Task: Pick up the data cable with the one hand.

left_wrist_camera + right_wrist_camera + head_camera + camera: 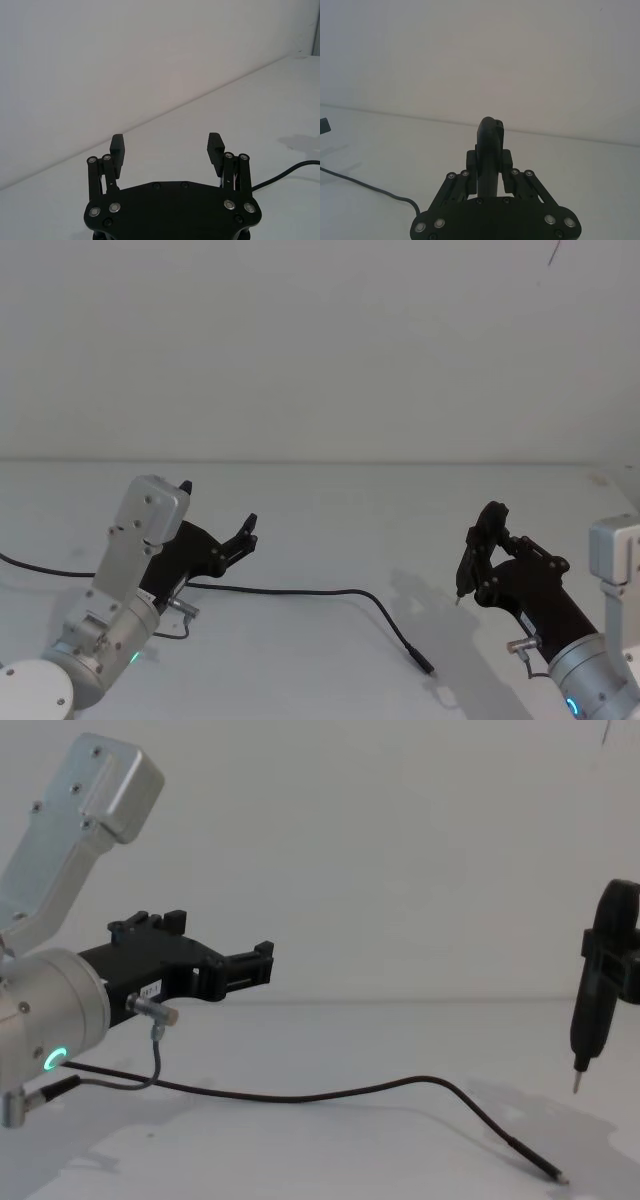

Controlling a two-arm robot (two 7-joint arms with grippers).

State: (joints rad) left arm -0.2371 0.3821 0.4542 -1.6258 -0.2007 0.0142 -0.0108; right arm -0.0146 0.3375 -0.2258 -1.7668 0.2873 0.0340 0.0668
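The data cable [300, 591] lies on the white table, running from under my left arm to its slim plug [421, 661] near the front. The chest view shows the data cable [300, 1097] flat on the table, its plug [548, 1171] at the right. My left gripper [243, 537] hangs open and empty just above the cable's left stretch. The left wrist view shows its fingers [117, 148] spread wide, the cable [290, 172] off to one side. My right gripper [478, 543] is shut on a dark pen-like tool [590, 1010] held tip down, right of the plug.
A short grey looped wire [152, 1050] hangs from my left wrist beside the green ring light. The white table [330, 520] meets a plain white wall at the back. In the right wrist view the tool [489, 150] stands between the fingers, with the cable [370, 187] off to the left.
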